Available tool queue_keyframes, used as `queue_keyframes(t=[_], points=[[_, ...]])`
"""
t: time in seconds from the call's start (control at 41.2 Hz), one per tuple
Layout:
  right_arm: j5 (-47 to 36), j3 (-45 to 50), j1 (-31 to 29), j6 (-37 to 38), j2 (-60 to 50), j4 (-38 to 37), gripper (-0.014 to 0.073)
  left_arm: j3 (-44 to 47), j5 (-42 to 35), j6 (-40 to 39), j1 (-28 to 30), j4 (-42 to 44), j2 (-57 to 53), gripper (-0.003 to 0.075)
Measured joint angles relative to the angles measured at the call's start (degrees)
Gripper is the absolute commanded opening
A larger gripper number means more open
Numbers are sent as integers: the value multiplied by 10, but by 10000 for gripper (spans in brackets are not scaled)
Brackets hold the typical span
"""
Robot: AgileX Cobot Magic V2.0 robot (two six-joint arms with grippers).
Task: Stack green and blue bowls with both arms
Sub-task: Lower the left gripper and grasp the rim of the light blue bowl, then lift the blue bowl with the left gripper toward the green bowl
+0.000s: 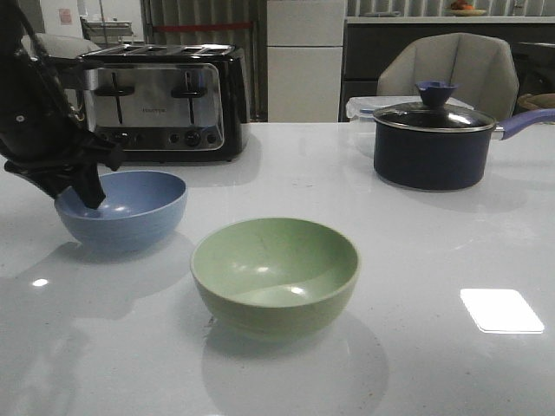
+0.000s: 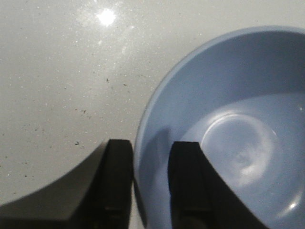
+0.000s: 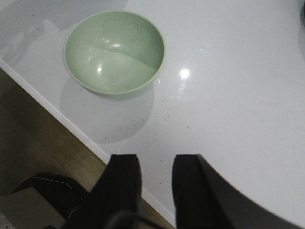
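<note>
Sage green comes first: the green bowl [image 1: 275, 274] sits upright nearest the front edge of the white bench [image 1: 434, 251], mouth straight up, round with no long axis to speak of, nothing inside it. From my right wrist it lies well ahead of my right claw [image 3: 155, 183], which hangs over the bench edge with its two fingers [image 3: 125, 183] parted by a narrow gap and nothing between them; wooden floor [image 3: 28, 143] shows below the edge.

Farther back and to my left stands the blue bowl [image 1: 122, 210], also upright and open to the ceiling, apart from the green one with bare bench between them. My left claw [image 2: 150, 183] straddles its rim on the side away from the green bowl: one finger [image 2: 188, 181] inside the bowl, the other outside against the wall. Whether the pads are pressing the wall or only bracketing it, I cannot tell. The bowl's base appears to rest on the bench.

Behind the blue bowl is a black-and-chrome toaster [image 1: 160, 102]. Across the bench to my right stands a dark saucepan [image 1: 434, 143] with a glass lid and purple handle, a clear plastic tub [image 1: 364, 113] just behind it, then a grey chair [image 1: 447, 69].
</note>
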Motion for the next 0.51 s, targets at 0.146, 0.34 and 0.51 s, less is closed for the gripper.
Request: queue_keyframes(t=[0.146,0.34,0.51], points=[[0,0,0,0,0,0,311,0,5,-1,0,0,0,93],[0,0,0,0,0,0,311,-12,48,-2,0,-5,-28,93],[0,0,0,0,0,0,311,-32,85,-2,0,-7,-93,93]])
